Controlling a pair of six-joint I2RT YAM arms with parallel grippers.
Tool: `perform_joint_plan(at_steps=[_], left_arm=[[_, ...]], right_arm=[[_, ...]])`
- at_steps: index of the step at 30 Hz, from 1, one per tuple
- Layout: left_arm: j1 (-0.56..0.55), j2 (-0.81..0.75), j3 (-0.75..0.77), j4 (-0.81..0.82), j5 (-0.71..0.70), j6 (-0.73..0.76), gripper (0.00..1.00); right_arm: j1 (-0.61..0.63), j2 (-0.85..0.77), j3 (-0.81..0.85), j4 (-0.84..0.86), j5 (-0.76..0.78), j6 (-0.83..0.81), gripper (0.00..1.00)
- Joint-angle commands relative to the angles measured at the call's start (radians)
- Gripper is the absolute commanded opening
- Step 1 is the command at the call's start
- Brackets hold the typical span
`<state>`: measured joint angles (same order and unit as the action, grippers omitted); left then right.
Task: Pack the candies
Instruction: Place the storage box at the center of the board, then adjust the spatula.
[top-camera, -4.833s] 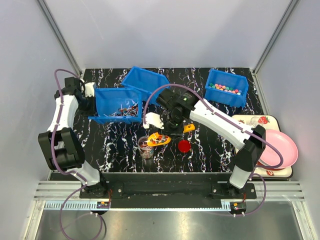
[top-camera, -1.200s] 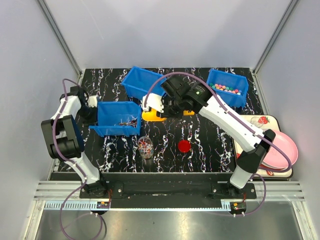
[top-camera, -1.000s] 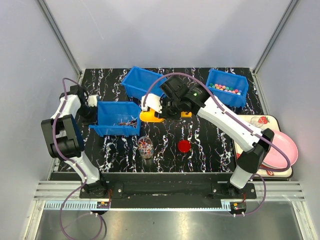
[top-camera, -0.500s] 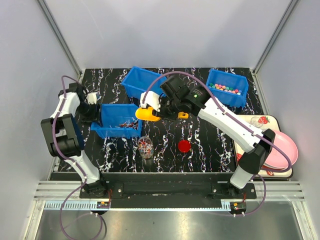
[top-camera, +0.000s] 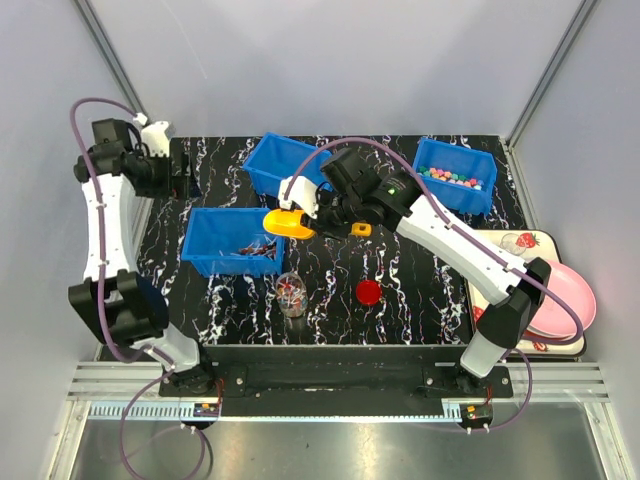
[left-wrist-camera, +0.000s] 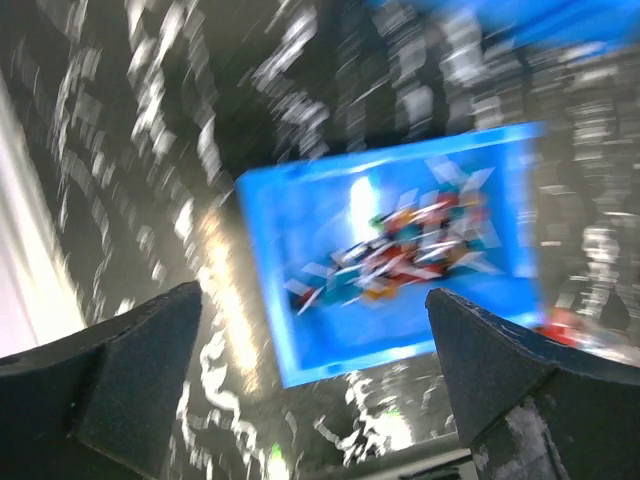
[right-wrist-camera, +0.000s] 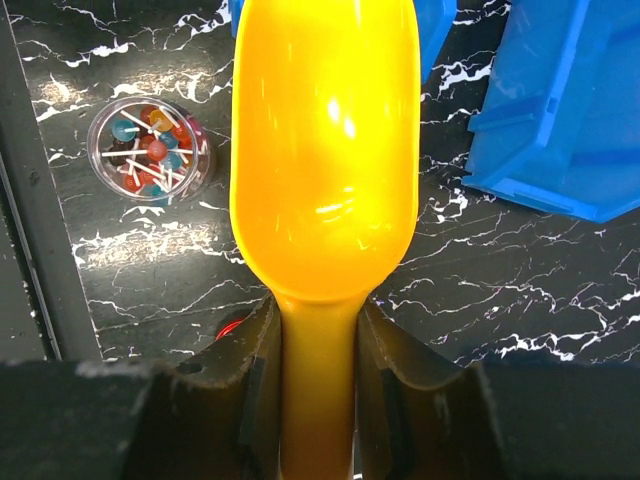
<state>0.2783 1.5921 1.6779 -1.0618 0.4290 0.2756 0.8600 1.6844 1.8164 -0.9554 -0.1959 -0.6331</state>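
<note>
Left gripper (top-camera: 180, 172): released, jaws spread wide with nothing between them. It hangs high over the far-left corner of the table (top-camera: 420, 300), apart from every bin.
Left wrist view: smeared (motion blur), yet 2 dark fingers (left-wrist-camera: 130, 380) frame the near-left bin (left-wrist-camera: 400, 270) well below them.
Right gripper (right-wrist-camera: 320, 395): clenched on the handle of the yellow scoop (right-wrist-camera: 325, 150), 1 finger pressed to each side of the handle.
Scoop: bowl facing up and pointing toward the left arm's side. Its tip overlaps the right-hand edge of the near-left bin; whether it touches the bin cannot be told.
Candies (top-camera: 250, 245): in 3 places. Lollipops of mixed colours lie heaped on the floor of the near-left bin, toward its right end. Small pastel balls lie in the far-right bin (top-camera: 455, 175). A mixed lot (orange, blue and pink, some on white sticks) sits in the clear jar (right-wrist-camera: 150, 150).
Jar: upright and uncovered on the table, just on the near side of the near-left bin and lower than the scoop's bowl.
Red lid (top-camera: 368, 291): flat on the table to the right of the jar, apart from it.
Middle bin (top-camera: 290, 165): blue, tilted, at the far side between the other 2 bins.
Tray (top-camera: 500, 240): at the table's right edge, carrying a pink plate (top-camera: 560, 295).
</note>
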Motion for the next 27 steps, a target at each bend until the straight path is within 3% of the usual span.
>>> perform_joint_plan(at_steps=[1,8,13,20,27], left_arm=[[-0.011,-0.027,0.092,-0.111,0.409,0.082,0.99],[-0.168,0.094,0.175,-0.337,0.640,0.296,0.99],[-0.195,0.230,0.290,-0.483,0.789,0.367,0.99],[-0.243,0.304,0.329,-0.483,0.867,0.344,0.98],[-0.272,0.348,0.333,-0.483,0.936,0.304,0.81]], right_arm=[[-0.012,-0.019,0.032,0.032,-0.030,0.006,0.00],[-0.012,-0.012,0.018,0.099,0.082,0.006,0.00],[-0.012,-0.020,-0.005,0.144,0.105,0.012,0.00],[-0.012,-0.002,-0.016,0.196,0.122,0.018,0.00],[-0.004,0.032,-0.015,0.264,0.191,0.003,0.00]])
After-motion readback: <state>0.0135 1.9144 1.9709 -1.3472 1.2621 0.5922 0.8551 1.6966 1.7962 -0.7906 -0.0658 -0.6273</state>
